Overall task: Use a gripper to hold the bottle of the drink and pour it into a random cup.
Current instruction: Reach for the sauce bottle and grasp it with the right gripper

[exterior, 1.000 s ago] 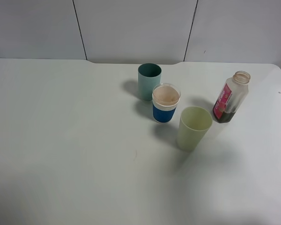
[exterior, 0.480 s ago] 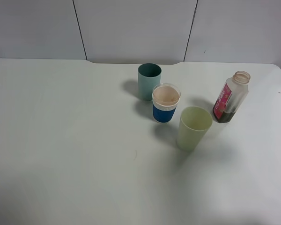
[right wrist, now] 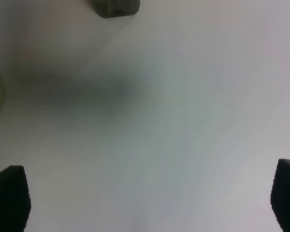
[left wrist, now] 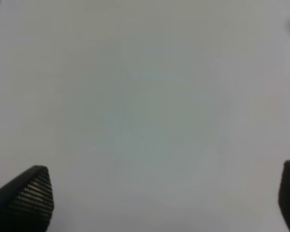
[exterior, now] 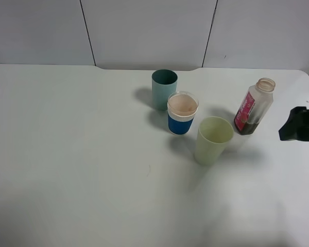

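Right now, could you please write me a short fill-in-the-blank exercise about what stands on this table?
1. The bottle stands upright with no ____ on its neck.
2. The table holds ____ cups.
3. The cup with the ____ band stands between the teal cup and the yellow-green cup.
4. The right gripper, near the bottle, is ____ and empty.
Missing words: cap; three; blue; open.

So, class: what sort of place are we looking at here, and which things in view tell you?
Probably a robot test bench in a lab, not a kitchen: a plain white table, a grey panelled wall behind it, and a black robot gripper at the right edge near a drink bottle.
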Controlling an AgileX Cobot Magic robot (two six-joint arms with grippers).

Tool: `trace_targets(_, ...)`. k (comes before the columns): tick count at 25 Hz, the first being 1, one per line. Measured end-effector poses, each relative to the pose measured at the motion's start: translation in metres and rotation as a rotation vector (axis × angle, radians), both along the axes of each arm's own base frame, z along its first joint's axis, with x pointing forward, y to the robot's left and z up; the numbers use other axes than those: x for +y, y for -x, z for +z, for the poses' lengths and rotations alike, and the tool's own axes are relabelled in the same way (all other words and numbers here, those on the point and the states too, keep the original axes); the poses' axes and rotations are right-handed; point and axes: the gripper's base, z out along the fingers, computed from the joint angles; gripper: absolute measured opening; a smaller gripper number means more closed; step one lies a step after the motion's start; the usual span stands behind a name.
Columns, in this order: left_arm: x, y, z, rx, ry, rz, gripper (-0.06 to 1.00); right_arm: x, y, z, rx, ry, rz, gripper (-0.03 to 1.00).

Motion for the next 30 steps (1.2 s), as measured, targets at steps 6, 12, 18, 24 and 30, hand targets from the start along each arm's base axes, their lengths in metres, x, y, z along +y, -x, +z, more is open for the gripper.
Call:
trace_targets(6, 0.0, 0.0, 0.0, 0.0, 0.0, 0.0, 0.93, -0.001, -0.003, -0.04, -0.049, 0.01, 0.0, 0.99)
trace_targets(12, 0.0, 0.0, 0.0, 0.0, 0.0, 0.0, 0.93, -0.001, -0.009, -0.059, -0.214, 0.027, 0.017, 0.99)
trace_targets(18, 0.0, 0.0, 0.0, 0.0, 0.0, 0.0, 0.93, -0.001, -0.028, -0.075, -0.297, 0.045, 0.05, 0.99)
trace_targets(24, 0.0, 0.0, 0.0, 0.0, 0.0, 0.0, 0.93, 0.001, -0.043, -0.095, -0.335, 0.057, 0.099, 0.99)
trace_targets(30, 0.0, 0.0, 0.0, 0.0, 0.0, 0.0, 0.93, 0.004, -0.055, -0.106, -0.42, 0.05, 0.127, 0.99)
